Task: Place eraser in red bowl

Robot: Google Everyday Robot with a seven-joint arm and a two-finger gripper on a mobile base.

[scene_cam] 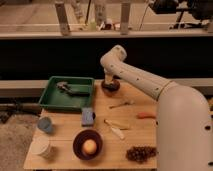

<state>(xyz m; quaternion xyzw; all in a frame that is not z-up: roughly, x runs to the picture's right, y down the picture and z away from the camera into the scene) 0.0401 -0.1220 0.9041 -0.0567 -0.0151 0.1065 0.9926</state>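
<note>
The small dark red bowl (pixel 111 88) sits at the far edge of the wooden table (pixel 135 135), just right of the green tray. My gripper (pixel 109 81) hangs straight down over the bowl, its tip at or just inside the rim. The eraser is hidden; no small pale block shows in the bowl or on the table. The white arm (pixel 145 82) reaches in from the lower right.
A green tray (pixel 52 97) with a dark tool stands at the back left. A blue block (pixel 88 116), a maroon bowl (pixel 80 149) with an orange ball, a blue cup (pixel 45 125), a white cup (pixel 41 147), a utensil (pixel 121 104), an orange item (pixel 146 115) and grapes (pixel 140 152) lie on the table.
</note>
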